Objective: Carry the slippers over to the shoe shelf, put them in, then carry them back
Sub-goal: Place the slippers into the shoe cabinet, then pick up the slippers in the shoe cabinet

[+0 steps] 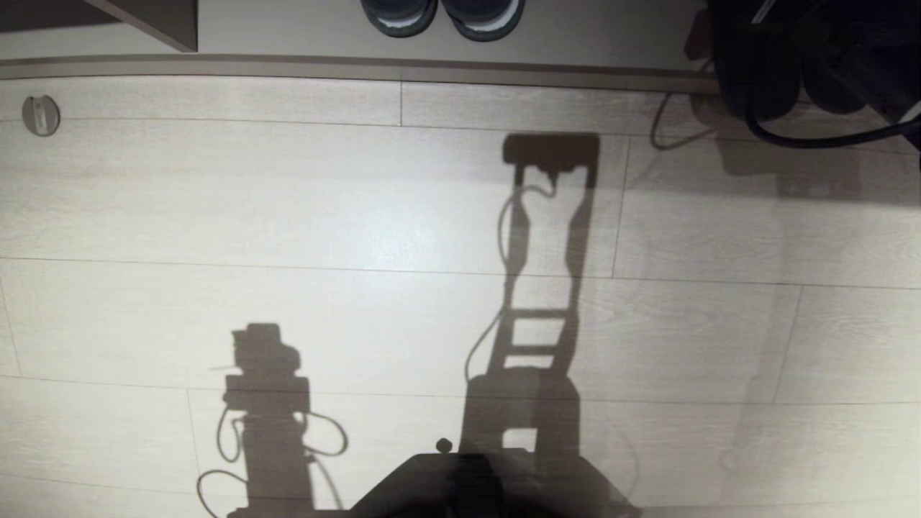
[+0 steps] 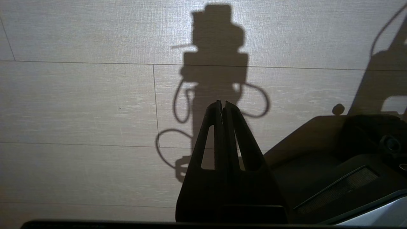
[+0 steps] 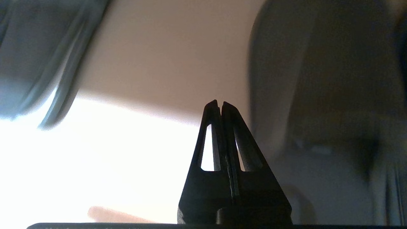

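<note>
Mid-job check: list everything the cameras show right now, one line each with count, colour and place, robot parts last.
dark shoes: two, dark with white-edged soles, in the shoe shelf at the top of the head view
shoe shelf: one, beige, darker front strip, far edge of the floor
round floor fitting: one, grey, far left
floor: pale wood planks
slippers: not clearly seen
left gripper: shut, empty, above the floor
right gripper: shut, empty
right arm: black, cabled, top right

Grey-blue slippers [image 3: 28, 63], blurred, on shoe shelf [image 1: 288, 34]
</note>
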Available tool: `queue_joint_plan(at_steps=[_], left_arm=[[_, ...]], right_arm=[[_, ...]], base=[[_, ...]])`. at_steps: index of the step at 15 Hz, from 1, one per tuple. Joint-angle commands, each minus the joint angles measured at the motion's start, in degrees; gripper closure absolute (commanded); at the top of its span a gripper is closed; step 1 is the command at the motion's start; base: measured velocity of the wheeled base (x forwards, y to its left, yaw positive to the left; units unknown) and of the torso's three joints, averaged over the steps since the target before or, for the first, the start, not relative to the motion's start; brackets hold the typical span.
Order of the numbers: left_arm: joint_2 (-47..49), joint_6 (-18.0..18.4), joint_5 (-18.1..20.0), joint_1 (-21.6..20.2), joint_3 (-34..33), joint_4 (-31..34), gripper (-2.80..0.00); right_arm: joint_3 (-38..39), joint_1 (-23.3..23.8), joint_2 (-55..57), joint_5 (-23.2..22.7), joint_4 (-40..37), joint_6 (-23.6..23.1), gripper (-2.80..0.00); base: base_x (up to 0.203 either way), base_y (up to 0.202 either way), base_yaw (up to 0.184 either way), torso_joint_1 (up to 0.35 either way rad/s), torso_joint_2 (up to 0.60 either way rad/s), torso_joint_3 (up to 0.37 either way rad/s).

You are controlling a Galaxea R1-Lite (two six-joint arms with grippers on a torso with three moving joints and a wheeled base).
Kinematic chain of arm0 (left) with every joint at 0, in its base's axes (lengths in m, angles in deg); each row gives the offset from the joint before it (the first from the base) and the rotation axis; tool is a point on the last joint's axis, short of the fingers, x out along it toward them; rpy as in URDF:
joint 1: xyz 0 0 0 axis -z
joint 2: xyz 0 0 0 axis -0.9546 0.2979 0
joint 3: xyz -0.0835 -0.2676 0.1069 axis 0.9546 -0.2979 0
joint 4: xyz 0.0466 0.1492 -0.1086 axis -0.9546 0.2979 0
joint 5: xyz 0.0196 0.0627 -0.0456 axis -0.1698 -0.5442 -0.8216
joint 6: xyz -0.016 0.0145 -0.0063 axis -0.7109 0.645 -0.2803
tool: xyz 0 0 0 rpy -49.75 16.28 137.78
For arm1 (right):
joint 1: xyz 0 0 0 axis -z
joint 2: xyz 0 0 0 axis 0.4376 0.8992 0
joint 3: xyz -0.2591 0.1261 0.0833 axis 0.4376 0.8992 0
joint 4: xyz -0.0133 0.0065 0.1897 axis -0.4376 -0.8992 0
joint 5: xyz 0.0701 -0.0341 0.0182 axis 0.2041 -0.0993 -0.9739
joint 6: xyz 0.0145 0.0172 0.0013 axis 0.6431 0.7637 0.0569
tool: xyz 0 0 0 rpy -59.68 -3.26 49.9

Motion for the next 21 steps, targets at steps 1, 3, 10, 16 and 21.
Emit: queue_joint_plan(at_steps=[1, 3, 10, 16, 21], left_arm=[[0.0, 0.0, 0.0, 0.0, -0.1, 0.0, 0.00], [0.0, 0.0, 0.0, 0.0, -0.1, 0.0, 0.00], [0.0, 0.0, 0.0, 0.0, -0.1, 0.0, 0.00], [0.0, -0.1, 0.0, 0.0, -0.1, 0.0, 0.00], [0.0, -0.1, 0.0, 0.0, -0.1, 0.0, 0.00]], right_arm=[[8.5, 0.0, -7.7, -0.1, 0.3, -0.4, 0.00], [20.5, 0.0, -16.0, -0.2, 0.3, -1.4, 0.00], [46.0, 0.4, -41.0, 0.2, -0.2, -3.2, 0.00], [55.5, 4.7, -65.6, 0.6, -13.2, -4.4, 0.00], [73.1, 9.8, -80.3, 0.1, -19.3, -3.0, 0.00]], base=[[0.000, 0.000, 0.000, 0.000, 0.00, 0.000], [0.000, 0.000, 0.000, 0.000, 0.00, 0.000], [0.000, 0.000, 0.000, 0.000, 0.00, 0.000], [0.000, 0.000, 0.000, 0.000, 0.00, 0.000], [0.000, 0.000, 0.000, 0.000, 0.00, 0.000]])
